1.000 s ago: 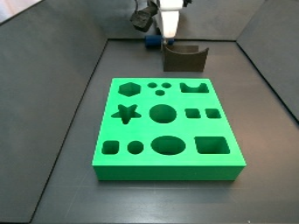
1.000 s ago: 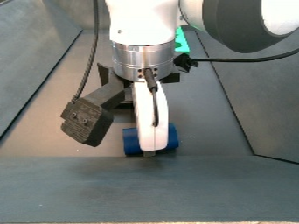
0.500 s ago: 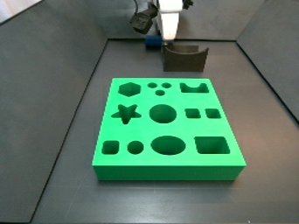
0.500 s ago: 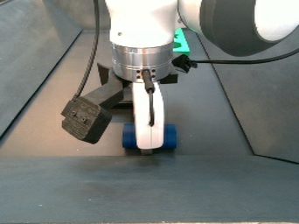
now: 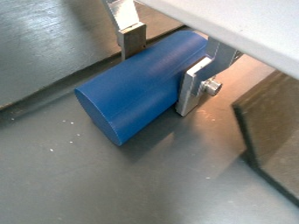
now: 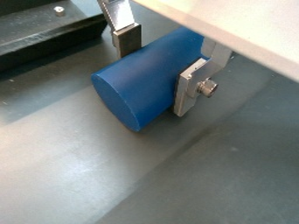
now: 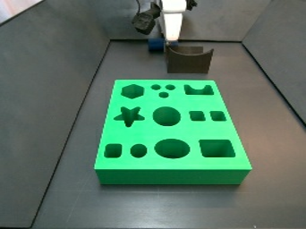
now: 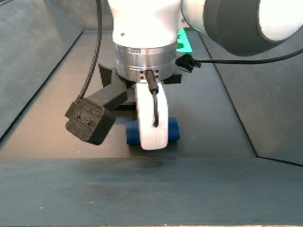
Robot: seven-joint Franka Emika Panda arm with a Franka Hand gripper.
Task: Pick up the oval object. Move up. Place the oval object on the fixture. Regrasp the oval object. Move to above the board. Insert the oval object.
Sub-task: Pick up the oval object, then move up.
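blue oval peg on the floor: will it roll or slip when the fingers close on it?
The oval object looks solid and stiff, so it probably won't deform. Its smooth, curved sides may slip against the flat fingers. It lies on its side on the floor; the oval section likely resists rolling. The gripper straddles it.

A dark grey matte floor lies under the gripper, which is low near the back wall. Sloped grey walls stand at both sides.
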